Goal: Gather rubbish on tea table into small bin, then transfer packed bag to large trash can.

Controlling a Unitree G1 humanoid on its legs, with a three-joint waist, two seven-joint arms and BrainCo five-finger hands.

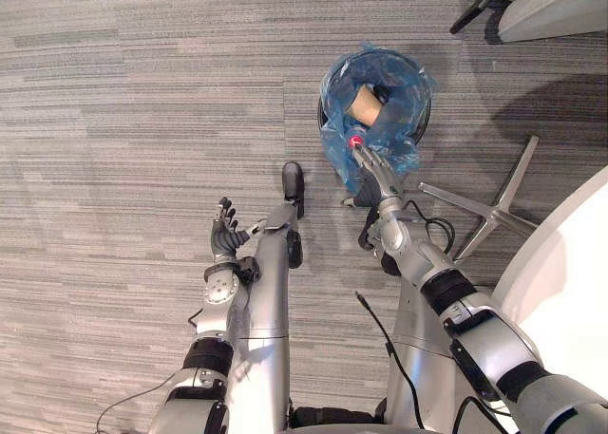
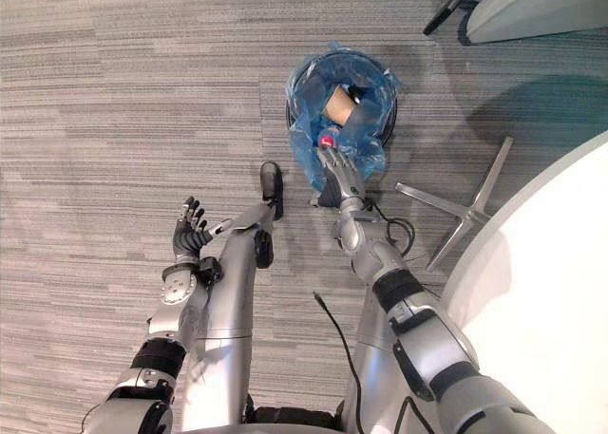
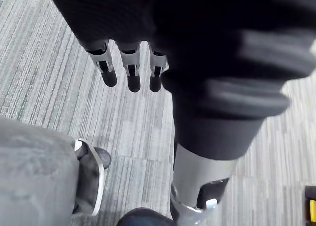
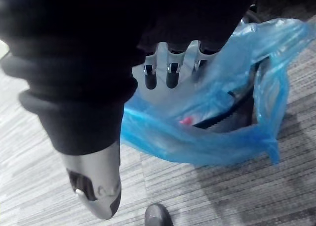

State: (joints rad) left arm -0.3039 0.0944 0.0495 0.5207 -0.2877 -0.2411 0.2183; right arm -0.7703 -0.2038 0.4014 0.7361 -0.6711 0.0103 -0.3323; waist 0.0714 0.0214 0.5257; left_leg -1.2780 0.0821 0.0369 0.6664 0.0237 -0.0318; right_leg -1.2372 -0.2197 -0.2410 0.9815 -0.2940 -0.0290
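On the grey striped carpet floor, just beside the curved edge of the white round surface, stands the small black bin, lined with a crumpled blue plastic bag whose loose top spills over the rim. Inside lie a brown paper cup on its side and, at the near edge, a small red item. The right hand reaches down to that near edge: its fingers are straight and spread against the bag's folded-over plastic, the thumb held well apart, so it clamps nothing; the red item sits right at the fingertips, and whether they touch it cannot be told. That placement suggests the hand is either dropping in the last rubbish or feeling for the bag's rim to gather it shut. The left hand hangs over bare carpet, well apart from the bin, fingers loosely apart and empty, likely kept clear so the right arm can work. The bag sits in the bin, not yet lifted out.
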